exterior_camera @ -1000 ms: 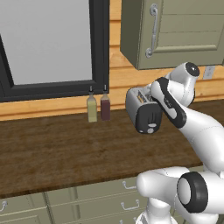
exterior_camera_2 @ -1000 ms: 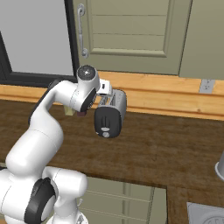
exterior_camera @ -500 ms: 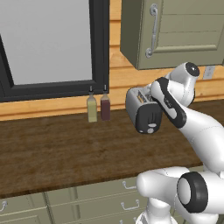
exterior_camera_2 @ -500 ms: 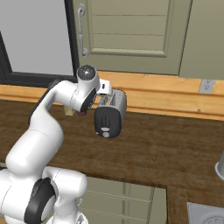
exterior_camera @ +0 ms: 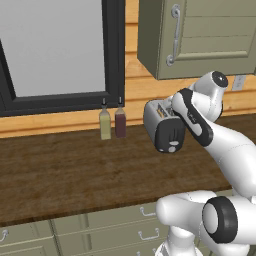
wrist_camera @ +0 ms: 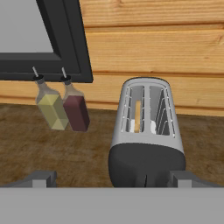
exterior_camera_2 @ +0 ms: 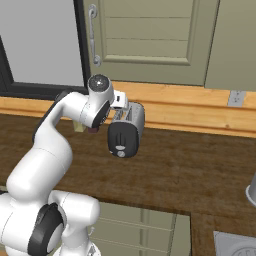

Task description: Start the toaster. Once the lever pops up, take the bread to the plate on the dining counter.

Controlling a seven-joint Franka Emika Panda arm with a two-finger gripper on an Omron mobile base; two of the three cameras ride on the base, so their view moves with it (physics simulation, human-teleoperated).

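Left base view: the toaster [exterior_camera: 162, 125] stands on the table [exterior_camera: 65, 165], right of two bottles [exterior_camera: 112, 119]. Right base view: its black end faces forward. Hand view: jaws spread wide, the toaster between them, bread [wrist_camera: 137, 116] in its left slot.

Arm hides the toaster [exterior_camera: 162, 127] rear; bread [wrist_camera: 137, 116] mostly sunk

The silver toaster [wrist_camera: 146, 131] stands upright on the wooden worktop, black end panel forward, bread [wrist_camera: 137, 116] edge-on in its left slot.
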